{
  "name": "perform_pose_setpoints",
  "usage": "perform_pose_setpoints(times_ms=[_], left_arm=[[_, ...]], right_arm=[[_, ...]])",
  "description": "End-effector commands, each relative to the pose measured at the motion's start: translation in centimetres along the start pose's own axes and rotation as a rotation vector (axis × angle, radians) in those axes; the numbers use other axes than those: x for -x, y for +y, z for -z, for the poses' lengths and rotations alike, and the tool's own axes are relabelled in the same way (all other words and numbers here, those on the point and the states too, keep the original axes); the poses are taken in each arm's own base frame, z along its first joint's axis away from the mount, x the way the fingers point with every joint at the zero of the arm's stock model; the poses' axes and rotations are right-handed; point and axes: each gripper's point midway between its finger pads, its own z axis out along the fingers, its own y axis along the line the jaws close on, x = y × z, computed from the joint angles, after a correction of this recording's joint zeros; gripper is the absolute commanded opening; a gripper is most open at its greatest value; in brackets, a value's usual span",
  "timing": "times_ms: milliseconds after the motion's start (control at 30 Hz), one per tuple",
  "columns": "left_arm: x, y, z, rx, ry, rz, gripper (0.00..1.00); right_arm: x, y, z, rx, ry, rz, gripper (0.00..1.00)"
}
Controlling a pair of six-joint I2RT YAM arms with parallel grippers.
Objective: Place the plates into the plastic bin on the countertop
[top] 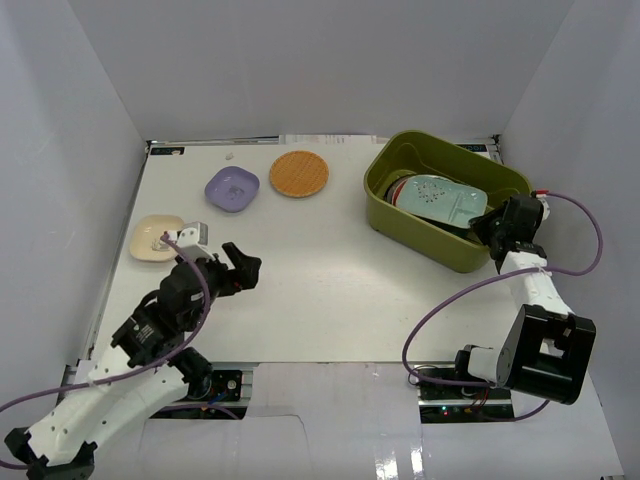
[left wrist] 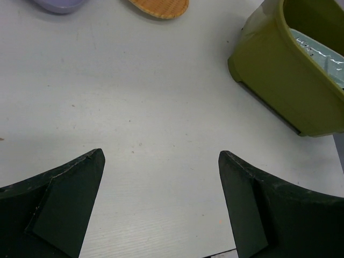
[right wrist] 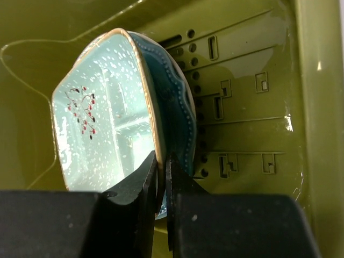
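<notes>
The olive-green plastic bin (top: 400, 215) stands at the far right of the white countertop (top: 310, 290). My right gripper (right wrist: 161, 161) is inside the bin (right wrist: 252, 107), shut on the rim of the mint rectangular plate (right wrist: 102, 118), which lies over a teal scalloped plate (right wrist: 174, 107). The mint plate (top: 445, 198) also shows in the top view, with a reddish dish (top: 398, 187) under it. An orange plate (top: 299, 173), a lavender square plate (top: 232, 188) and a cream square plate (top: 157, 238) lie on the counter. My left gripper (top: 243, 270) is open and empty near the cream plate.
White walls enclose the counter on the left, back and right. A purple cable (top: 470, 290) loops from the right arm over the counter's right edge. In the left wrist view the bin's corner (left wrist: 279, 75) is at the upper right.
</notes>
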Motion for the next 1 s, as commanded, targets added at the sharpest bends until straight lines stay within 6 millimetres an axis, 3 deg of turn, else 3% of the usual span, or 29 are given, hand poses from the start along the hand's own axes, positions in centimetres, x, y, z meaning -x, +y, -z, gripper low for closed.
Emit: perform_pose_setpoints(times_ms=[0,133,333,367,500,633,667,733,767,833,867,933,967], left_arm=[[0.3,-0.6,-1.9,0.048,0.002,0.057,0.98],[-0.5,0.5,-4.5,0.171,-0.008,0.091,0.98],[-1.3,0.8,-8.1,0.263,-0.028,0.127,0.98],[-0.8,0.5,-8.5,0.261,-0.037,0.13,0.98],[0.3,0.8,-11.1,0.288,-0.058,0.16,0.98],[0.9,2.4,-13.9,0.31,-0.044,0.236,0.98],[1.7,3.9,-15.0,0.344,-0.057,0.264,0.98],[2.1,5.1,-16.3,0.358,-0.04,0.302,0.98],[2.0,7.5,-17.4,0.42,-0.025,0.325,0.97],[3.3,9.0,-18.7,0.443,-0.032,0.351,0.94],[2.9,11.3,-19.6,0.497,-0.014,0.367,0.93],[4.5,13.2,-20.9,0.522,-0.026,0.372,0.9],[3.3,14.6,-22.0,0.56,0.016,0.367,0.89]], right_arm=[[3.3,4.4,0.4,0.184,-0.109,-0.014,0.1],[2.4,4.4,0.4,0.197,-0.081,0.0,0.21],[2.4,4.3,1.5,0.199,-0.093,0.026,0.66],[2.8,4.5,1.9,0.201,-0.108,0.031,0.79],[4.8,6.1,3.9,0.235,-0.172,0.064,0.98],[6.0,8.6,6.7,0.329,-0.209,0.086,0.98],[5.8,9.2,7.1,0.36,-0.199,0.096,0.98],[5.6,10.5,8.2,0.416,-0.194,0.122,0.98],[4.9,11.1,8.5,0.442,-0.169,0.137,0.98],[4.1,12.4,9.4,0.495,-0.147,0.165,0.98],[3.4,13.0,9.8,0.526,-0.13,0.188,0.98],[2.1,13.9,10.6,0.562,-0.103,0.221,0.98],[1.6,14.2,10.8,0.574,-0.095,0.234,0.98]])
